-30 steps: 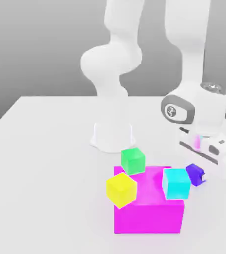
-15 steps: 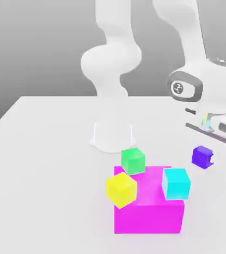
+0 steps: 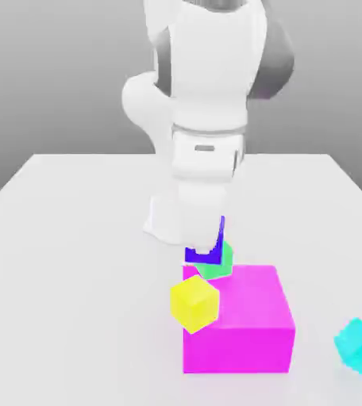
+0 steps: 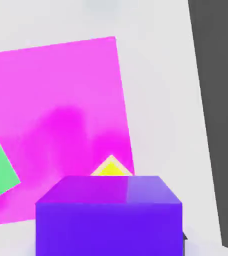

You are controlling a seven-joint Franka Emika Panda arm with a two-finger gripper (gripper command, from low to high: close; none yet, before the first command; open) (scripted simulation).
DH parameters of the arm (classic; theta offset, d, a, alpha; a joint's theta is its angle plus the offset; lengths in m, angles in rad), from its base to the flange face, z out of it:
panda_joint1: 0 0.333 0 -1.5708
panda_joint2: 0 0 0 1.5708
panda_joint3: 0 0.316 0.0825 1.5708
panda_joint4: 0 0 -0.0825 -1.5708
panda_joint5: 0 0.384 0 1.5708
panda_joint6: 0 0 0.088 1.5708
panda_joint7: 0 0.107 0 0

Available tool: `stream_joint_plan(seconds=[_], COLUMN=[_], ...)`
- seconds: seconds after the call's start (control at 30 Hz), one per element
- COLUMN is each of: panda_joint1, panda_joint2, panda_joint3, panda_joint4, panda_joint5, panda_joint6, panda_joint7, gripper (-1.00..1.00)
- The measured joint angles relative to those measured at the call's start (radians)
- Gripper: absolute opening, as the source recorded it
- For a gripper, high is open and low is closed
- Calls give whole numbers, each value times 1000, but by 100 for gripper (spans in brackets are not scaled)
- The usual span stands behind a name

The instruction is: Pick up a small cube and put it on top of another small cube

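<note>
Exterior view is showing the fingers (image 3: 208, 252) pinching the purple cube (image 3: 206, 253) just above the green cube (image 3: 216, 264). It's looking rigid, light, kinda slick; gripping opposite flat faces seems like the safest hold.

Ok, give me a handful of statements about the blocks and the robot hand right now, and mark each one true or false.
1. The purple cube is held in the gripper, up off the table. True.
2. The cyan cube sits on top of the magenta block. False: it is on the table, toward the exterior view's right of the block.
3. The yellow cube is at the magenta block's corner on the exterior view's left. True.
4. The purple cube is beside the cyan cube. False: it is right next to the green cube, far from the cyan one.
5. The gripper is wide open. False: it is shut on the purple cube.
</note>
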State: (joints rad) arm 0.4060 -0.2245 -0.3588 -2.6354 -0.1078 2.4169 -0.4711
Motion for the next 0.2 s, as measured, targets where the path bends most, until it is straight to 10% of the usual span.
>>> stream_joint_plan(seconds=[0.07, 0.1, 0.2], panda_joint1=[3, 3, 3], panda_joint2=[53, 75, 75], panda_joint3=[-9, -12, -12], panda_joint4=[-19, -27, -27], panda_joint5=[16, 21, 21], panda_joint6=[71, 100, 100], panda_joint7=[-12, -16, -16], gripper=[-100, 100, 100])
